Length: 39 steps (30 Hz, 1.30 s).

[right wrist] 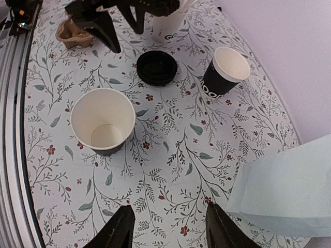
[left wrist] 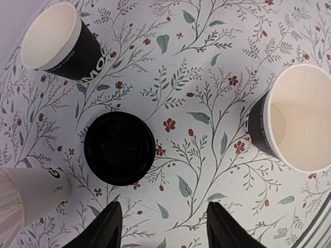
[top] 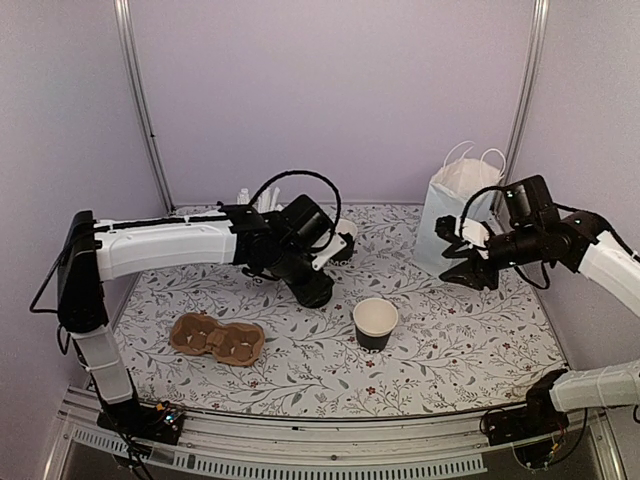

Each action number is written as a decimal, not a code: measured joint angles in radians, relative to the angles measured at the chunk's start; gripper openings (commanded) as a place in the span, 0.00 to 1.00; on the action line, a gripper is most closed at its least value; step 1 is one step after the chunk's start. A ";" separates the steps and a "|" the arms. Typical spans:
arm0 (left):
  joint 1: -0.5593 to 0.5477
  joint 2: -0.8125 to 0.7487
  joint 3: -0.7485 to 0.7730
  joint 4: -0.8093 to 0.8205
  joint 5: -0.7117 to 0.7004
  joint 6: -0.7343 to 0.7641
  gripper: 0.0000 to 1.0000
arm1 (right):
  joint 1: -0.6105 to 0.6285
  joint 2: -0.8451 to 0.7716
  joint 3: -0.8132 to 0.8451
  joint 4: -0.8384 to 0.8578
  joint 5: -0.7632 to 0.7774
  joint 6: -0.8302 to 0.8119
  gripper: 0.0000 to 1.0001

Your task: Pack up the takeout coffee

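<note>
Black and unpacked, the near cup (top: 375, 323) and far cup (right wrist: 225, 72) stand on the table (top: 300, 372) outside the bag (top: 450, 225), the left gripper (left wrist: 163, 213) and right gripper (right wrist: 169, 216) both spread and empty, so a first grasp seems next, which calls for lowering around the black lid.

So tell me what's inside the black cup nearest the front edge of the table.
Nothing: the right wrist view looks down into the cup and shows only bare cream wall and floor. In the left wrist view its rim covers part of the floor.
</note>
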 measured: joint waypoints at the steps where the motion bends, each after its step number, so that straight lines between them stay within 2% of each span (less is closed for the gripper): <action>1: 0.000 0.014 0.000 0.006 0.000 0.000 0.50 | -0.054 -0.040 -0.044 0.021 -0.024 0.011 0.50; 6: 0.011 0.121 0.004 0.032 -0.008 -0.017 0.46 | -0.280 -0.203 -0.327 0.172 -0.167 0.098 0.47; 11: 0.024 0.207 0.010 0.042 -0.013 -0.051 0.48 | -0.380 -0.221 -0.370 0.211 -0.209 0.114 0.47; 18: 0.053 0.227 0.043 0.049 -0.009 -0.092 0.44 | -0.391 -0.220 -0.370 0.272 -0.216 0.111 0.47; 25: 0.079 0.277 0.158 0.020 0.000 -0.100 0.43 | -0.391 -0.196 -0.370 0.272 -0.254 0.092 0.47; 30: 0.092 0.335 0.230 -0.017 0.037 -0.121 0.51 | -0.391 -0.181 -0.370 0.272 -0.260 0.086 0.47; 33: 0.096 0.363 0.259 -0.045 0.053 -0.136 0.52 | -0.391 -0.181 -0.370 0.271 -0.264 0.083 0.47; 39: 0.100 0.406 0.317 -0.099 0.060 -0.165 0.46 | -0.390 -0.181 -0.370 0.271 -0.266 0.076 0.47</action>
